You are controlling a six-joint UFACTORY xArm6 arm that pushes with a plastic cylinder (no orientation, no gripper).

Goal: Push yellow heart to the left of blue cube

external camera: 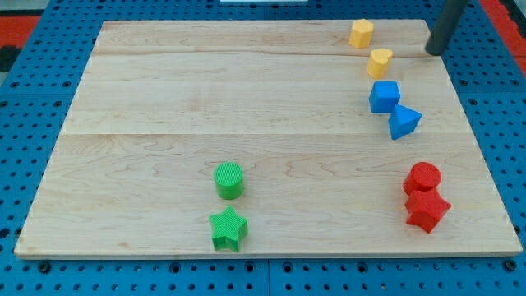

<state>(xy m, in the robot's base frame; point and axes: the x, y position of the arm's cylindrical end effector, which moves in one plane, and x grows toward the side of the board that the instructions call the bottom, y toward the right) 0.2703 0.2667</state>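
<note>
The yellow heart (380,62) lies near the view's top right, just above the blue cube (384,96), with a small gap between them. My tip (432,53) is to the right of the yellow heart, a short way off and not touching it. A yellow hexagon-like block (361,33) sits above and left of the heart.
A blue triangular block (403,121) touches the blue cube's lower right. A red cylinder (422,178) and a red star (426,210) sit at the lower right. A green cylinder (229,180) and a green star (228,229) sit at the bottom centre. The wooden board (164,99) ends close to my tip on the right.
</note>
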